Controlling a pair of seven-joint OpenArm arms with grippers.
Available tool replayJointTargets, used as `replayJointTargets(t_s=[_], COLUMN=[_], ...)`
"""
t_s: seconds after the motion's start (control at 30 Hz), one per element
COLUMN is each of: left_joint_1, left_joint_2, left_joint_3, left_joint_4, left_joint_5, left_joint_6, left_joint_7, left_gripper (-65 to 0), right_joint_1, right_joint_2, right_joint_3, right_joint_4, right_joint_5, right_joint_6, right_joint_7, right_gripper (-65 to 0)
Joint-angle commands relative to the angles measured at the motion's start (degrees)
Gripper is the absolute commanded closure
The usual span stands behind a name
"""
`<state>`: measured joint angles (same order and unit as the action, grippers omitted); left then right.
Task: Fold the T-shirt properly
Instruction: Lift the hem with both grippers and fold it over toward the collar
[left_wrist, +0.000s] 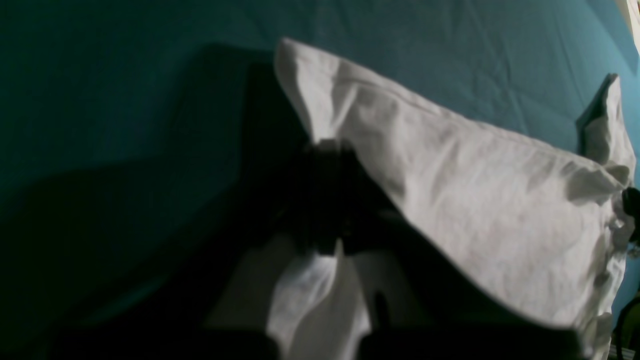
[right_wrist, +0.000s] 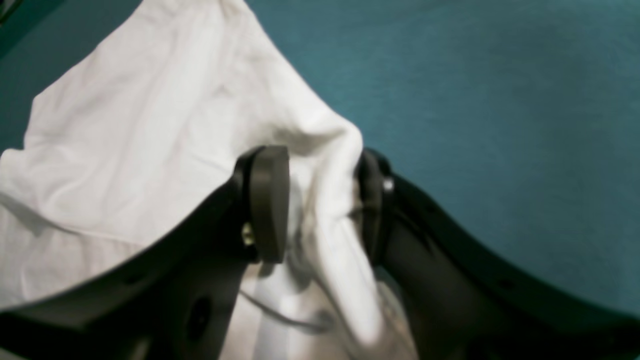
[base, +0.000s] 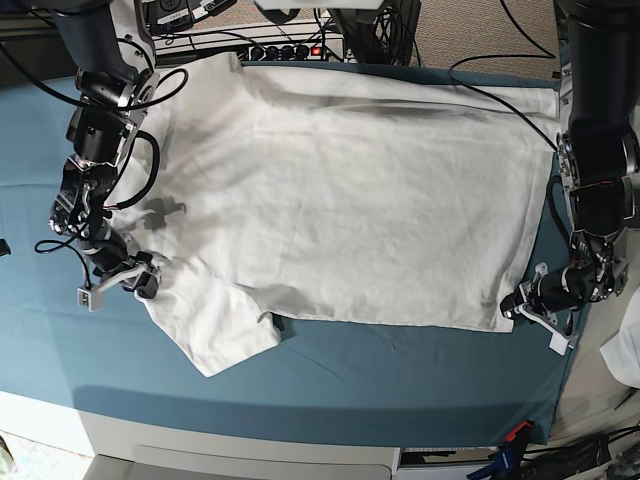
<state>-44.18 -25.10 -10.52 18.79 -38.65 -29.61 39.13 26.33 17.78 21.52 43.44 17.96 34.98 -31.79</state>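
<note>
The T-shirt lay spread across the teal-covered table. The right gripper was closing on a fold at its left edge, jaws partly apart. The left gripper clamped the near-right hem corner.

One T-shirt — two claws — one sheet.

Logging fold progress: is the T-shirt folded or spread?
Spread. The T-shirt lies open on the teal sheet, both sleeves out, no fold made.
</note>
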Motion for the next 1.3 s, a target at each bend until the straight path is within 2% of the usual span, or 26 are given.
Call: replayJointTargets(t_s=[0.0,0.1,0.13,0.23,0.33,0.43,0.53,0.67,0.97,1.27], left_joint_1=[-2.0,-2.0,-2.0,-2.0,-2.0,-2.0,-1.5,0.0,6.6,14.1], left_joint_2=[-0.8,-0.8,-0.8,-1.4,-2.7,-4.0,-5.3,-6.6,-9.4,-12.9], left_joint_3=[-0.1,-0.1,-0.1,-0.2,-0.2,-0.2,-0.2,-0.2,-0.2,-0.2], left_joint_4=[0.9,0.9,0.9,1.1,1.3,1.7,1.7,1.8,8.6,18.6], left_joint_5=[-1.2,-1.2,-1.2,-1.5,-3.7,-5.8,-9.1,-15.6,-29.9,-35.7], left_joint_6=[-0.7,-0.7,-0.7,-2.2,-4.2,-4.4,-7.7,-10.4,-10.4,-10.4], left_joint_7=[-0.7,-0.7,-0.6,-0.7,-0.1,2.6,6.2,11.2,24.0,29.9], left_gripper=[0.0,0.0,0.0,0.0,0.0,0.0,0.0,0.0,0.0,0.0], right_joint_1=[1.1,1.1,1.1,1.1,1.1,1.1,0.9,-1.5,-15.6,-26.6], right_joint_2=[0.7,0.7,0.7,0.9,1.7,2.8,3.1,3.1,3.2,3.2], right_joint_3=[-0.6,-0.8,-0.8,-0.8,-0.8,-0.8,-0.8,-0.8,-0.8,-0.8], right_joint_4=[0.6,0.6,0.6,0.6,0.6,0.6,1.0,4.7,25.6,41.1], right_joint_5=[0.2,0.2,0.2,0.3,0.5,2.8,5.5,7.1,7.1,7.1], right_joint_6=[0.3,0.3,0.3,0.7,5.0,5.0,5.0,5.0,5.0,5.0], right_joint_7=[0.8,1.9,2.1,3.1,3.4,3.3,1.5,-1.0,-4.7,-8.3], right_gripper=[-20.1,-1.4,0.0,0.0,0.0,0.0,0.0,0.0,0.0,0.0])
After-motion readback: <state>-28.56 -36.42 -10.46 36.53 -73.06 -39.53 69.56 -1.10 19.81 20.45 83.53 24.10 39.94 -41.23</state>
